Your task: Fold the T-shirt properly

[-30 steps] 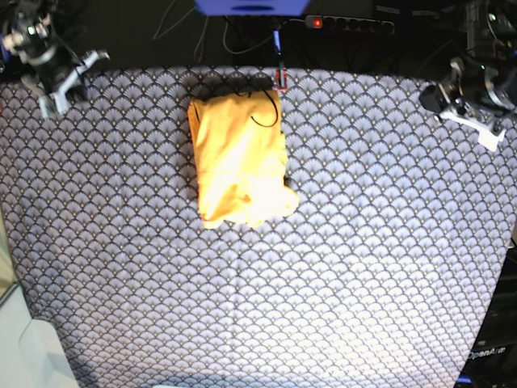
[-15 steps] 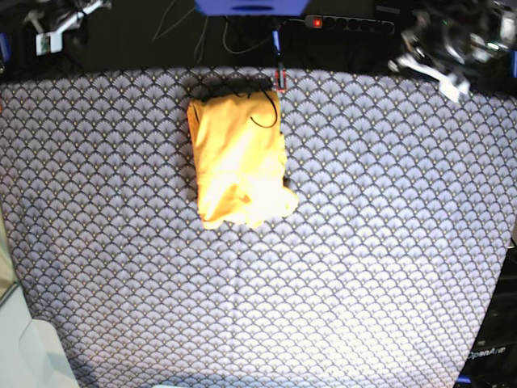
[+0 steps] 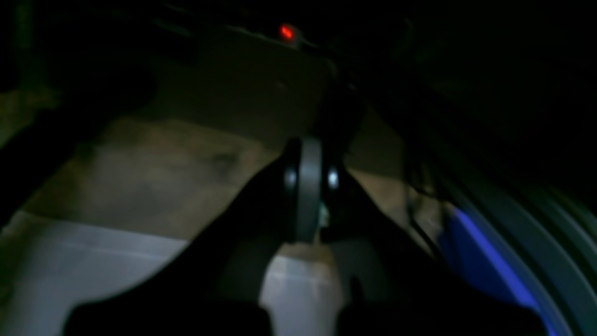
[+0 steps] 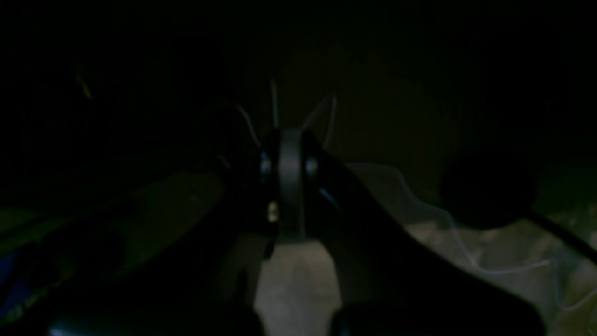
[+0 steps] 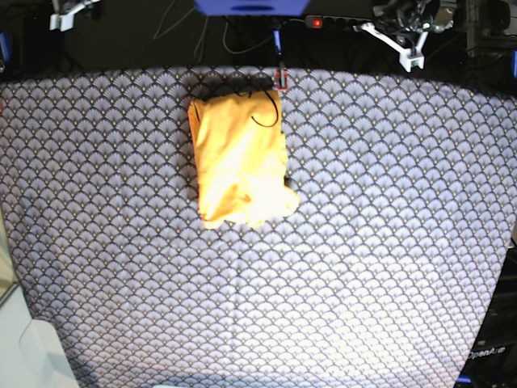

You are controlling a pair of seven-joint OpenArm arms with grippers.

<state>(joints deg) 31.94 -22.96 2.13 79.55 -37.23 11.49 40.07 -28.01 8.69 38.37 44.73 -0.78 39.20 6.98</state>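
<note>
The yellow-orange T-shirt (image 5: 241,160) lies folded into a compact upright rectangle on the far middle of the tablecloth (image 5: 371,242), its lower right corner bulging out a little. My left gripper (image 5: 410,55) hangs beyond the table's far edge at the upper right, well away from the shirt. In the dark left wrist view, the left gripper (image 3: 305,186) has its jaws pressed together with nothing in them. My right gripper (image 5: 63,16) is at the upper left corner, off the table. The right gripper (image 4: 289,179) is also shut and empty in its own dim view.
A black power strip (image 5: 347,24) with a red light (image 3: 287,31) lies behind the table, beside a blue box (image 5: 250,6). A thin black cable (image 5: 262,120) curls onto the shirt's far right corner near a small red piece (image 5: 281,78).
Both arms have drawn back from the table's far corners to beyond its far edge, the left one swinging toward the power strip. The T-shirt has not moved.
</note>
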